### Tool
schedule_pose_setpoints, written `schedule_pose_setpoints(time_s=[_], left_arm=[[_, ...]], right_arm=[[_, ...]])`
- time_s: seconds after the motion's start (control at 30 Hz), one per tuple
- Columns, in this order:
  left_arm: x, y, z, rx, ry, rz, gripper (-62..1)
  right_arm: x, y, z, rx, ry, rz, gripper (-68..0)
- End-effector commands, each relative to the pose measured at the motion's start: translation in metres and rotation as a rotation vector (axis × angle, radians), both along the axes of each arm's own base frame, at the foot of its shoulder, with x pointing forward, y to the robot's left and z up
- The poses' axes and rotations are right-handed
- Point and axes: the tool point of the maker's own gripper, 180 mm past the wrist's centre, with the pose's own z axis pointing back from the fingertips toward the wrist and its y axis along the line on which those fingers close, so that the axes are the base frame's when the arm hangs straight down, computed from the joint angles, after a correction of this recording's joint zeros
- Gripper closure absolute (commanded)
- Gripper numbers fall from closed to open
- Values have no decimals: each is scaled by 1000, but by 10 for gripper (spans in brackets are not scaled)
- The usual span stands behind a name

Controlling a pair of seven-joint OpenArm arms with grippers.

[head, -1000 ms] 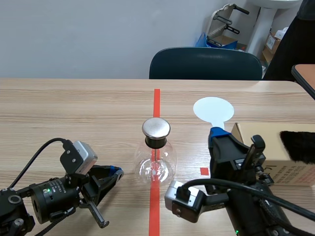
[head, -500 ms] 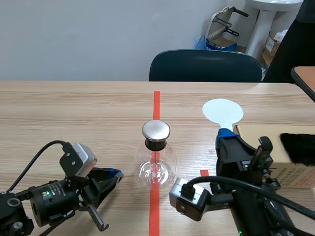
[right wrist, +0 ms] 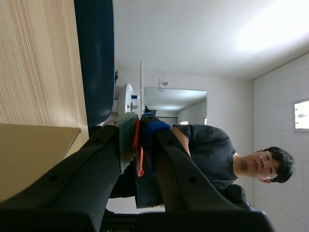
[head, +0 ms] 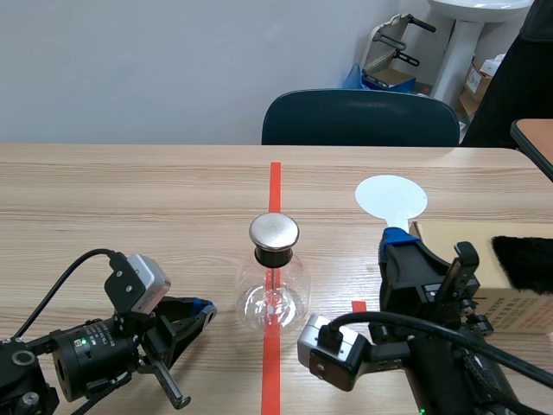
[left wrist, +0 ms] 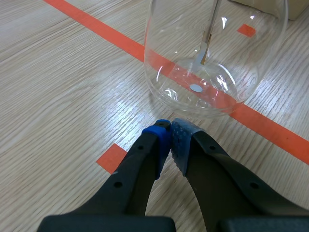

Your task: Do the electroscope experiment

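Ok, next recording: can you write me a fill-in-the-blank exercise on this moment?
The glass flask stands on the ____ tape line.
The right hand grips a ____ round paddle.
The left hand, beside the flask, is ____ on nothing.
On the cardboard box lies ____ fur.
Missing words: red; white; shut; black.
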Motion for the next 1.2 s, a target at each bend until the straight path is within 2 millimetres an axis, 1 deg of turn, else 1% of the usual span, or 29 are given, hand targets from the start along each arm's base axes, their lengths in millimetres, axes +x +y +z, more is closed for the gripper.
schedule_pose_setpoints(time_s=[0.0, 0.7, 0.9, 0.97, 1.03, 1.17], left_arm=[[4, -6, 10, -34, -26, -3, -36], [4, -6, 10, -34, -26, -3, -36], [4, -6, 10, -35, -25, -3, -36], [4, -6, 10, -32, -23, -3, -36], [4, -6, 10, -32, -23, -4, -36], [4, -6, 10, -32, -24, -4, -36]], right_arm=[[5, -5, 6, -5, -29, -6, -10], [5, -3, 6, -5, -30, 2, -11], [2, -2, 22, 46, -106, 22, -11], [-1, -6, 26, 60, -131, 22, -11], [-6, -10, 22, 44, -114, 26, -11], [-19, -30, 12, 25, -54, -1, -11]])
